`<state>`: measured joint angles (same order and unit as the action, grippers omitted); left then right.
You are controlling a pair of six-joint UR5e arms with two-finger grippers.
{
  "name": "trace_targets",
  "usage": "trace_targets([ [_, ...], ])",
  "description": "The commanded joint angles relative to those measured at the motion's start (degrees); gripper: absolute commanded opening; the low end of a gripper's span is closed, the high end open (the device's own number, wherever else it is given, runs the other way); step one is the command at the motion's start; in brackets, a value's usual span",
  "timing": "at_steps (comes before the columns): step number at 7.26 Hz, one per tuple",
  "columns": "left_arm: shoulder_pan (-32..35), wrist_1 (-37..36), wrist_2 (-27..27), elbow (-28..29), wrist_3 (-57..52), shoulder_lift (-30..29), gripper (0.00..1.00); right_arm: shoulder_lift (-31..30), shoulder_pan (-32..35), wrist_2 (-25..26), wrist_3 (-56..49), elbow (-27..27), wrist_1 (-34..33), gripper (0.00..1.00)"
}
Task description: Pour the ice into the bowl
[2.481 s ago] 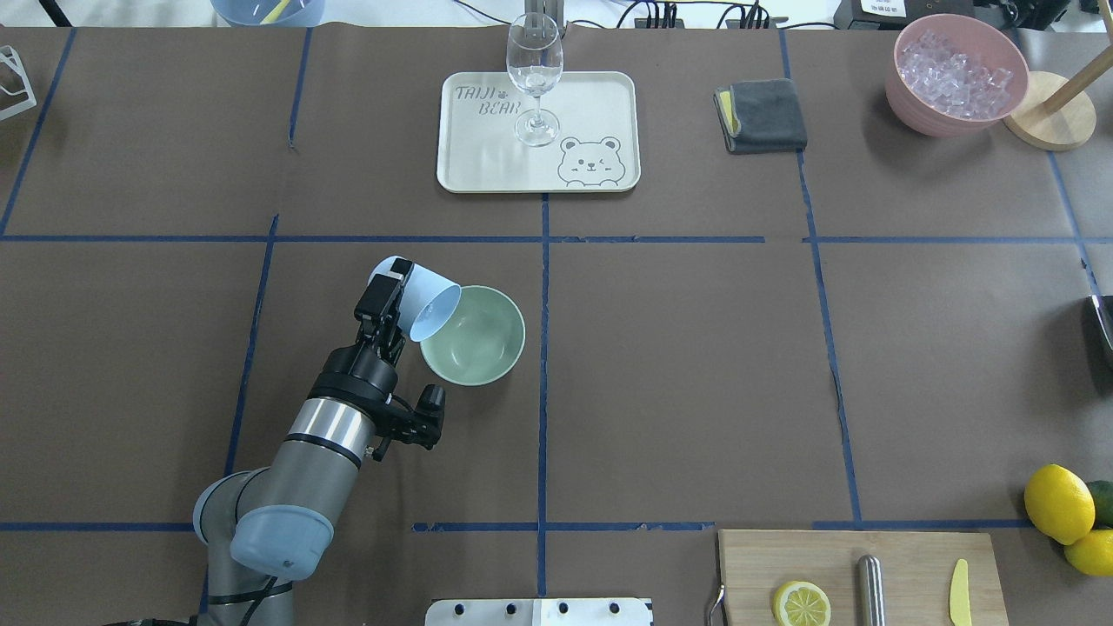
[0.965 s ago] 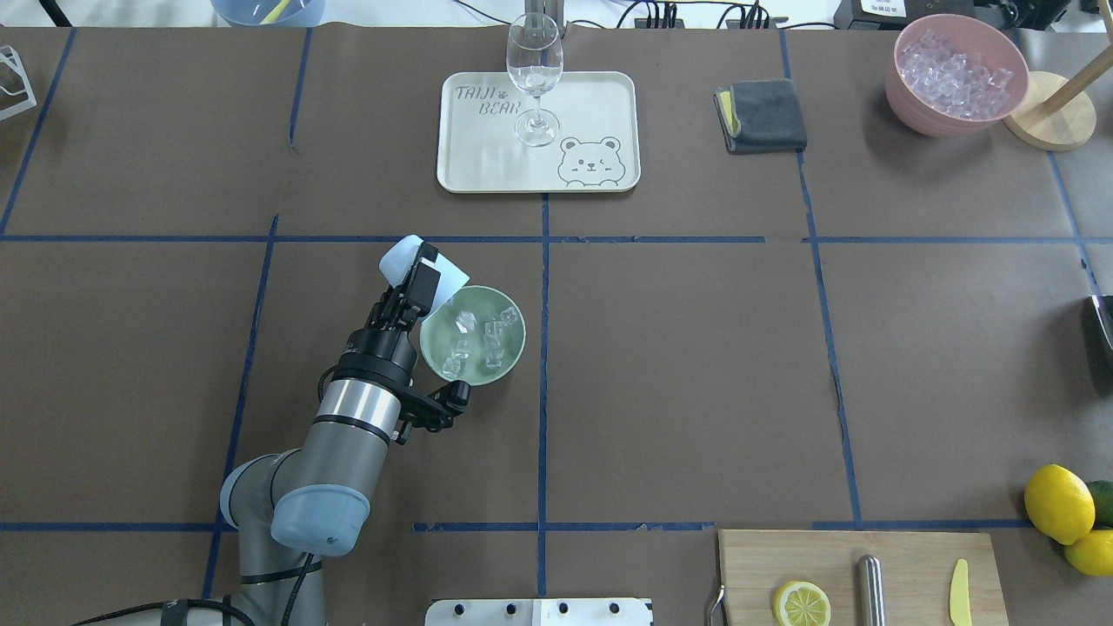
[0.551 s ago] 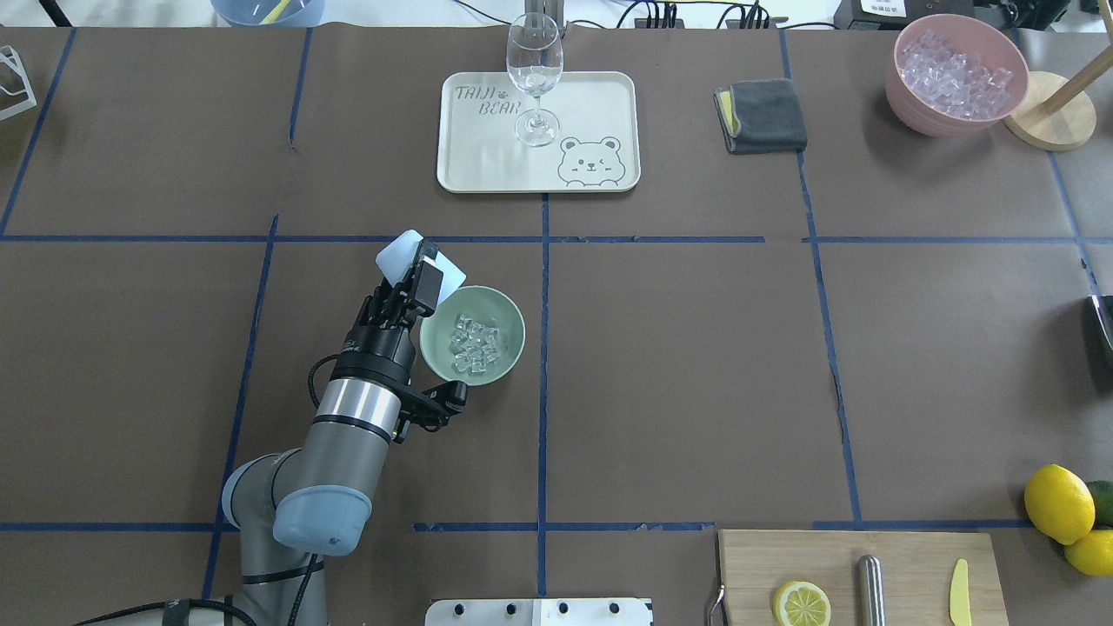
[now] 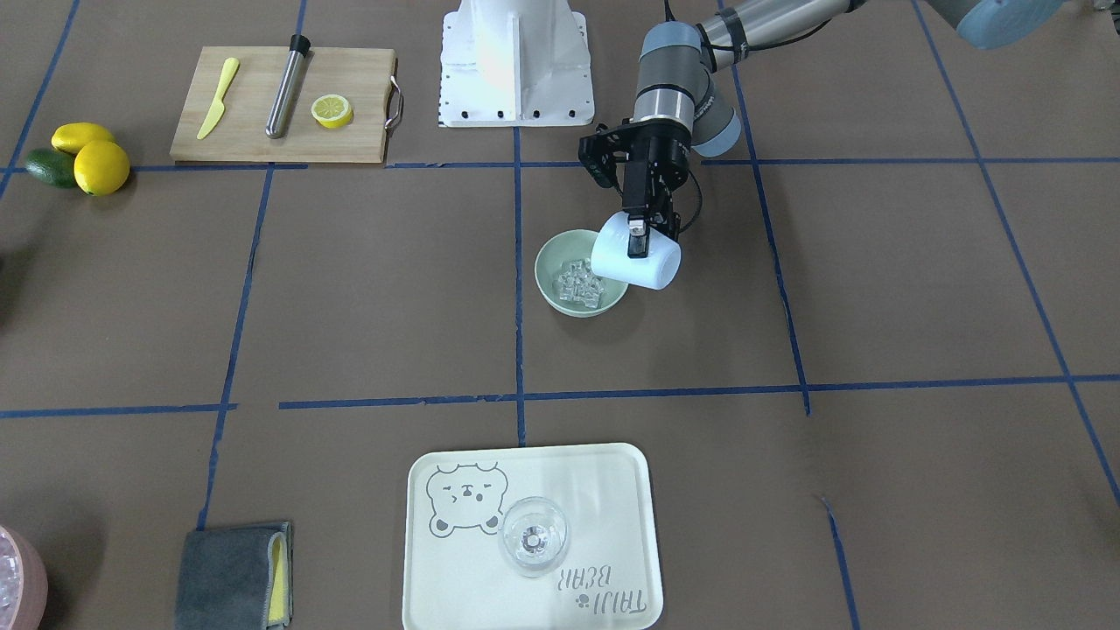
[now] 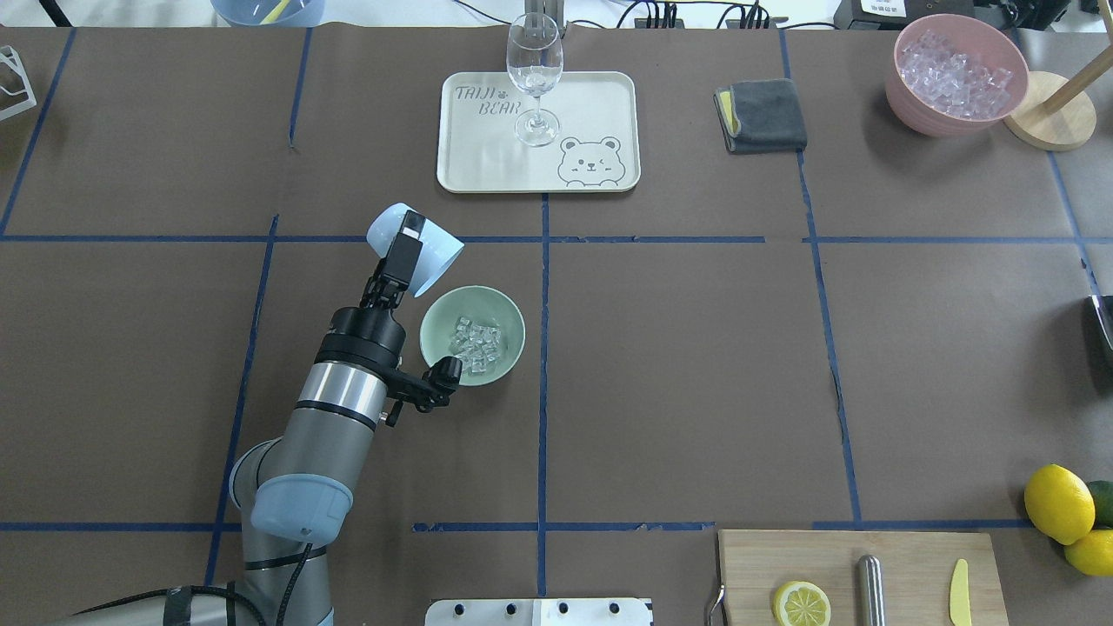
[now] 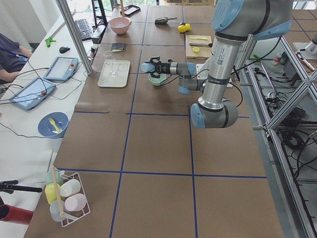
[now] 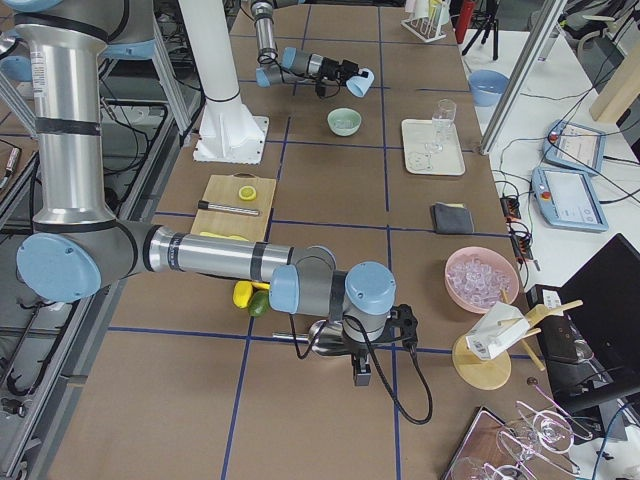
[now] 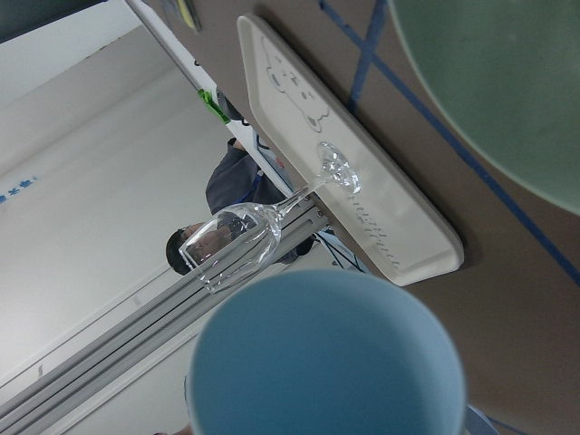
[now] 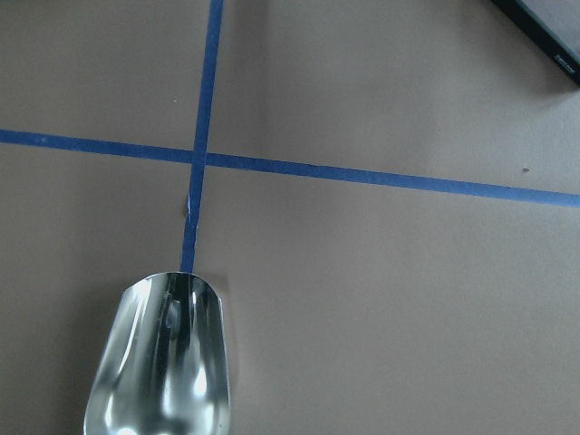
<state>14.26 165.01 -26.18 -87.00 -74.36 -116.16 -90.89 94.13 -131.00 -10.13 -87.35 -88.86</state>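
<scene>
The pale mint-green bowl [image 5: 513,323] sits on the brown table left of centre, with a heap of clear ice cubes [image 5: 476,342] inside. It also shows in the front view [image 4: 548,265] with the ice [image 4: 581,282]. My left gripper [image 5: 409,240] is shut on a light blue cup [image 5: 433,251], held tilted in the air just beyond the bowl's far-left rim, mouth toward the bowl. The left wrist view shows the cup [image 8: 326,353] and the bowl's edge [image 8: 507,82]. My right gripper [image 7: 360,375] is low over the table at the far right beside a metal scoop [image 9: 163,362]; I cannot tell its state.
A cream tray [image 5: 487,165] with a wine glass [image 5: 534,65] stands behind the bowl. A grey cloth [image 5: 763,115] and a pink container of ice [image 5: 913,100] are at the back right. A cutting board [image 5: 748,565] with a lemon half and lemons [image 5: 1058,502] is at the front right.
The cup tipped over the bowl and the ice fell in and settled in a heap. The left gripper then drew the cup back, away from the bowl's rim.
</scene>
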Motion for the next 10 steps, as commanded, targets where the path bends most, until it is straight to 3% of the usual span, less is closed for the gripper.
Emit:
trace_targets([
  [1, 1.38, 2.07, -4.45, -0.19, 19.57, 0.67, 0.00, -0.16, 0.00, 0.04, -0.07, -0.01, 0.09, 1.00],
  [4, 9.45, 2.33, -26.23, -0.71, 53.16, 5.40, 0.00, -0.42, 0.00, 0.05, -0.24, -0.01, 0.09, 1.00],
  [5, 10.26, 2.50, -31.69, -4.11, 62.49, 8.81, 0.00, -0.51, 0.00, 0.05, -0.24, -0.01, 0.09, 1.00],
  [6, 10.35, 2.68, -31.91, -6.93, 68.50, 11.45, 0.00, -0.51, 0.00, 0.05, -0.24, -0.01, 0.09, 1.00],
  [7, 10.35, 2.68, -31.92, -7.83, 84.22, 15.74, 0.00, -0.77, 0.00, 0.05, -0.42, -0.01, 0.09, 1.00],
  [10, 11.40, 2.68, -31.74, -8.54, 101.17, 22.97, 0.00, -0.86, 0.00, 0.13, -0.60, -0.01, 0.09, 1.00],
])
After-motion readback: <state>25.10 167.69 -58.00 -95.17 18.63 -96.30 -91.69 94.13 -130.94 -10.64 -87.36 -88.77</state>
